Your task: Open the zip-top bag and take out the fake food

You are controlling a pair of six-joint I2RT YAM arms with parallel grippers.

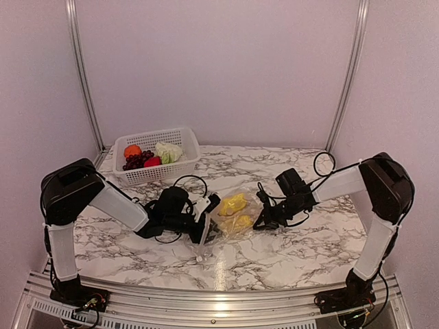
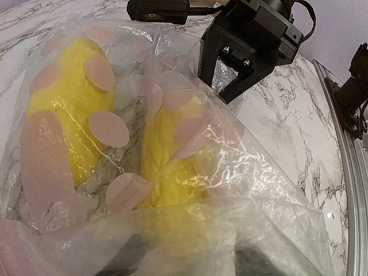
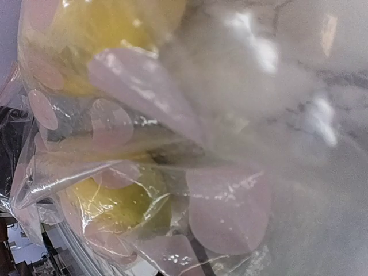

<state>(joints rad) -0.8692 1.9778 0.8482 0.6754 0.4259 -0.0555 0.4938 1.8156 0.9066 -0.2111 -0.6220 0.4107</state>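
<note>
The clear zip-top bag [image 1: 233, 214] lies mid-table between my two grippers, with two yellow toy pieces [image 1: 232, 203] inside. In the left wrist view the bag [image 2: 241, 172] drapes over my left gripper [image 2: 190, 259]; its fingers show as two dark shapes set apart under the plastic. The yellow pieces [image 2: 63, 109] lie close ahead. My right gripper [image 2: 221, 86] stands at the bag's far edge with its jaws shut. The right wrist view is filled by the bag [image 3: 230, 218] and a yellow piece [image 3: 123, 201]; its fingers are hidden. From above, the left gripper [image 1: 208, 218] and right gripper [image 1: 259, 221] flank the bag.
A white mesh basket [image 1: 154, 133] stands at the back left, holding an orange piece [image 1: 132, 150], dark grapes [image 1: 137, 161], a red piece [image 1: 152, 162] and a pale green-white piece [image 1: 168, 151]. Black cables loop near both wrists. Metal rails edge the marble table.
</note>
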